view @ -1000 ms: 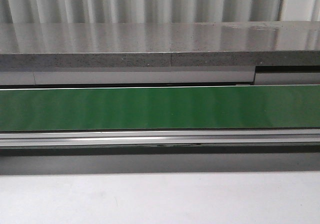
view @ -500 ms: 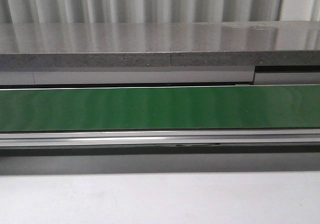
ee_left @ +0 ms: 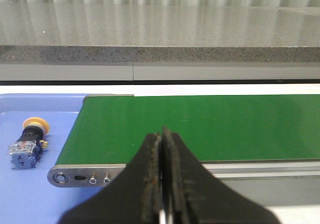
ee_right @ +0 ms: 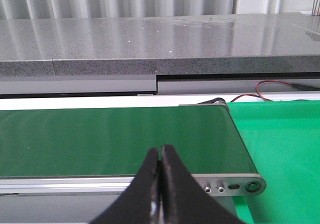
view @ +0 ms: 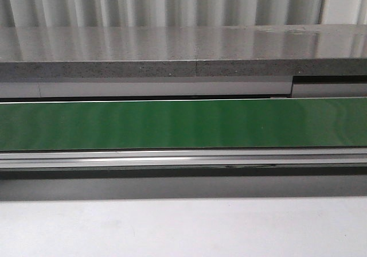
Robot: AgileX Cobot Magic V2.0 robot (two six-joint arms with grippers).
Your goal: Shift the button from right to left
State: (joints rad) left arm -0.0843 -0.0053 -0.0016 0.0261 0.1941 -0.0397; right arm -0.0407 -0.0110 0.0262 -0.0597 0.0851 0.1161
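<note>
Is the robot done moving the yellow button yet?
It looks done. The button lies on its side on the blue tray, just past the left end of the green belt. Nothing is in hand: the left claw and right claw are both shut and empty. The belt is bare, so no more buttons show.

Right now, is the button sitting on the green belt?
No. In the left wrist view the button lies on its side on the blue surface beside the end of the green belt.
</note>
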